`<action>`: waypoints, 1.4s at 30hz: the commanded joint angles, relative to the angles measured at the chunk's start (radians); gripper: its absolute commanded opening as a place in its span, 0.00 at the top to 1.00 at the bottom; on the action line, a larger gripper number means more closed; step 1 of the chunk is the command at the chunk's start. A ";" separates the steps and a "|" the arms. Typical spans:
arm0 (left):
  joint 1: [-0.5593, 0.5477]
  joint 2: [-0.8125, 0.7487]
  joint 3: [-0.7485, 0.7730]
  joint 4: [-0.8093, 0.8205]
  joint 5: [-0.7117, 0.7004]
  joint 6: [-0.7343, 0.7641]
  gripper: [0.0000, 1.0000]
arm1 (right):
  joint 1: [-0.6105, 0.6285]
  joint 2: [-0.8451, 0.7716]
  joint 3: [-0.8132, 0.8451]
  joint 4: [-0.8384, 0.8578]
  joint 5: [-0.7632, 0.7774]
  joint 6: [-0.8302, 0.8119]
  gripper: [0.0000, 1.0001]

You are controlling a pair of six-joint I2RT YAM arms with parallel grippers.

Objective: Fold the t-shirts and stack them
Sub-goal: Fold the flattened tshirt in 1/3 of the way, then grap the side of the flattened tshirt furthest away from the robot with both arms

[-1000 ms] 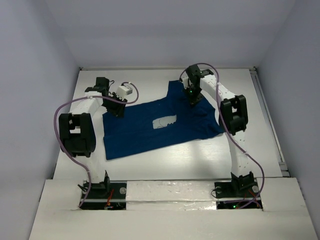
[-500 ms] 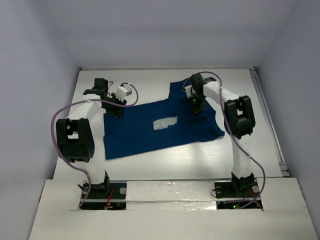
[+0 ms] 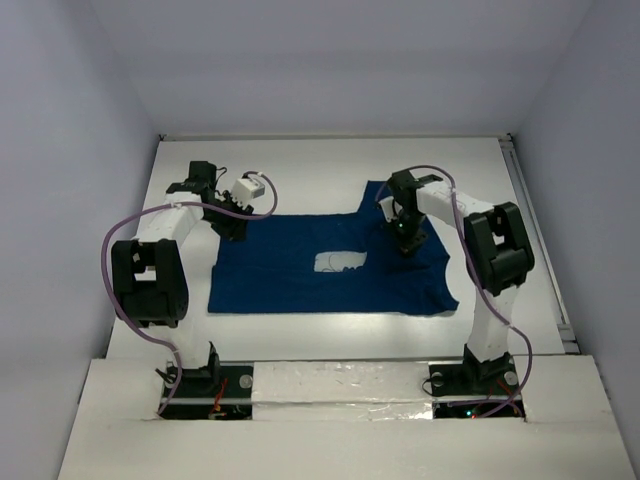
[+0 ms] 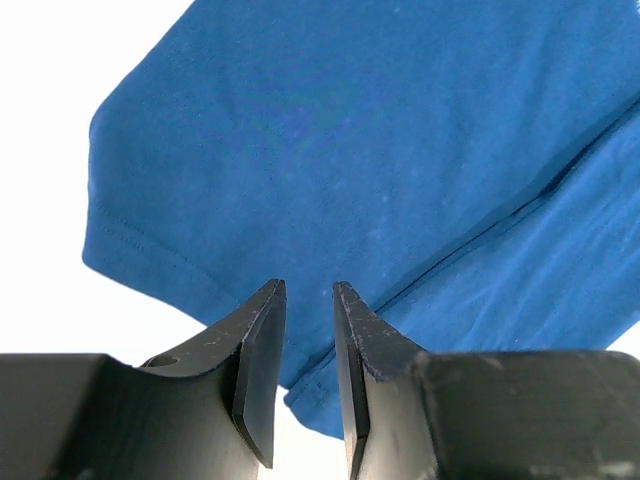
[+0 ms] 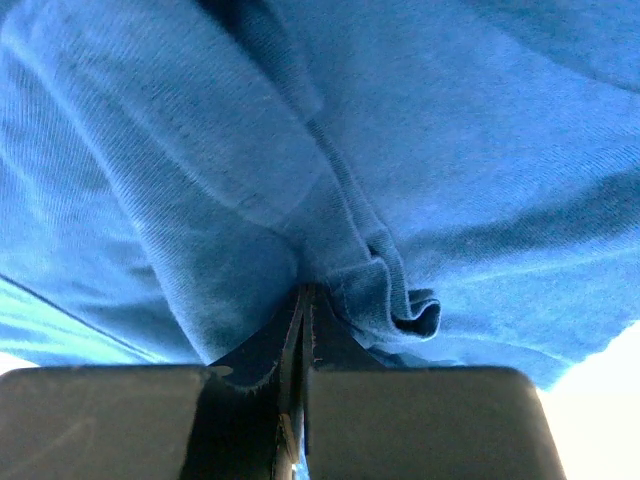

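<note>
The navy-blue t-shirt (image 3: 290, 280) lies spread on the white table, with its pale print (image 3: 340, 262) facing up near the middle. My left gripper (image 3: 232, 224) hovers at the shirt's far left corner. In the left wrist view (image 4: 308, 290) its jaws stand a little apart with nothing between them, and the shirt's hem (image 4: 350, 130) lies below. My right gripper (image 3: 408, 241) is at the shirt's far right part. In the right wrist view (image 5: 303, 292) it is shut on a bunched fold of the blue cloth (image 5: 400, 290).
The white table (image 3: 300, 170) is walled at the back and on both sides. A metal rail (image 3: 535, 230) runs along its right edge. Purple cables loop off both arms. Bare table shows behind the shirt and at its front.
My right gripper has pulled the cloth nearer and to the right. The shirt has swung from a slant to lie straight and flatter. My left gripper has barely moved.
</note>
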 commanded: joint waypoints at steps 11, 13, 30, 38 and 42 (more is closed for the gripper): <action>0.007 -0.043 0.041 -0.041 0.000 0.013 0.78 | -0.009 -0.179 0.231 0.085 0.167 -0.062 0.87; 0.007 -0.045 0.050 -0.045 0.003 0.006 0.78 | -0.027 -0.137 0.320 0.074 0.153 -0.057 0.85; -0.151 0.233 0.448 -0.022 0.076 -0.146 0.71 | -0.084 0.367 0.924 -0.164 0.105 0.049 0.81; -0.171 0.199 0.366 0.017 0.049 -0.145 0.73 | -0.139 0.372 0.913 -0.151 0.139 0.053 0.61; -0.171 0.164 0.291 0.043 0.023 -0.143 0.73 | -0.150 0.403 0.956 -0.170 0.105 0.079 0.55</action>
